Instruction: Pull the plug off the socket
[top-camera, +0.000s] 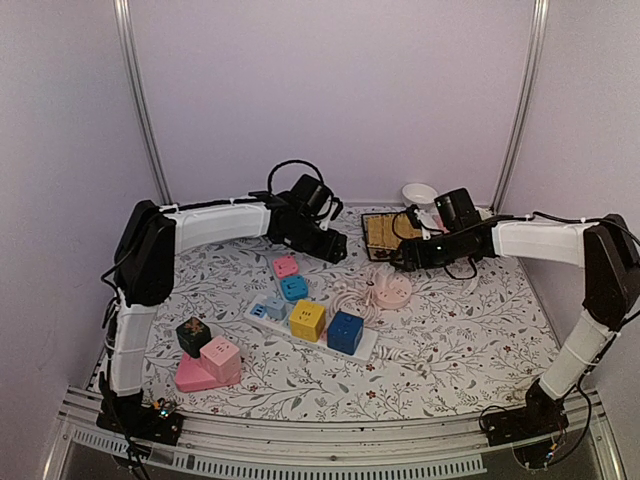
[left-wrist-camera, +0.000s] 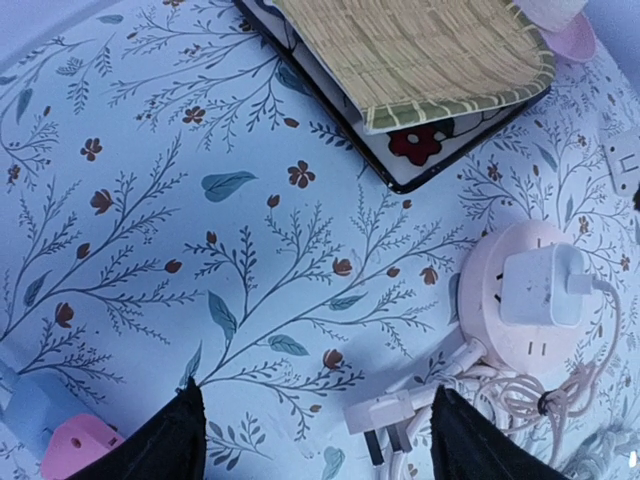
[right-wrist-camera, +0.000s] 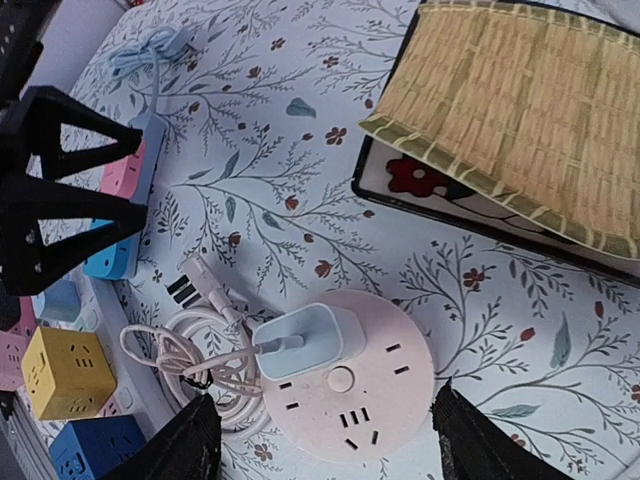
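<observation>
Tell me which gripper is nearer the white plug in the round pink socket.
Right. The right gripper hangs open with the plug roughly between its fingers; the left gripper, also open, hovers off to one side, the plug outside its fingers.

Soft, even light with a faint violet cast fills all three views. The surface (top-camera: 450, 340) is bright, with only weak, soft-edged shadows. Both wrist views curve at their edges; the left pincer (left-wrist-camera: 315, 445) and right pincer (right-wrist-camera: 325, 445) appear as dark, slightly blurred silhouettes.
</observation>
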